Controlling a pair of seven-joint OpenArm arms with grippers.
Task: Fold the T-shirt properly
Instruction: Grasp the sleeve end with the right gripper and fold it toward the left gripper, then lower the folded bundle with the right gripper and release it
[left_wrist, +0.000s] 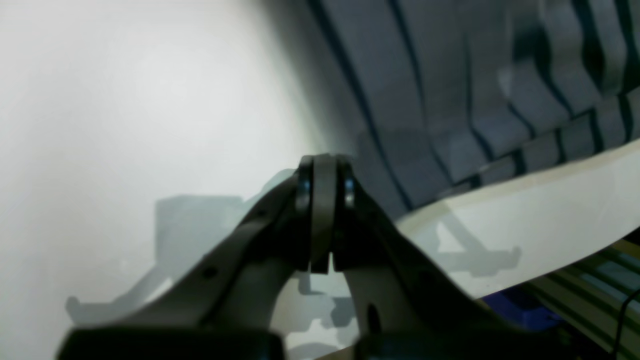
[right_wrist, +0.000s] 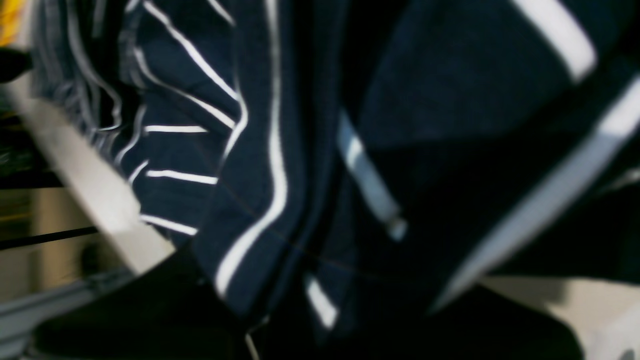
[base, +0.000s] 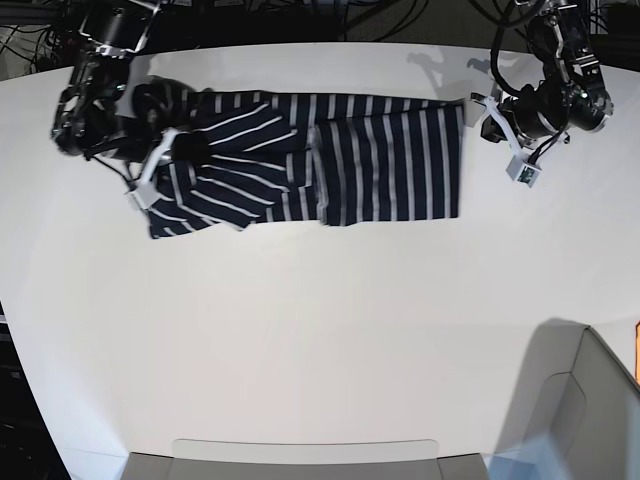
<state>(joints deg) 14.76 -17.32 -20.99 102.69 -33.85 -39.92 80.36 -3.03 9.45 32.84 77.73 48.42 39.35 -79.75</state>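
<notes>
On the far part of the white table (base: 320, 340) lies the dark navy, white-striped cloth T-shirt (base: 390, 160). The right gripper (base: 160, 160) pinches its left end for folding; the left gripper (left_wrist: 324, 187), closed and empty, waits beside it.

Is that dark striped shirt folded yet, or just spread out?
Partly folded: the dark navy white-striped T-shirt lies as a narrow band on the white table, layers overlapping mid-length.

I see a broad white tabletop (base: 320, 350) under bright, even light, soft grey shadows at 5 o'clock, tangled black cables (base: 400, 15) along the far edge at 12 o'clock, dark floor at 9 o'clock.
</notes>
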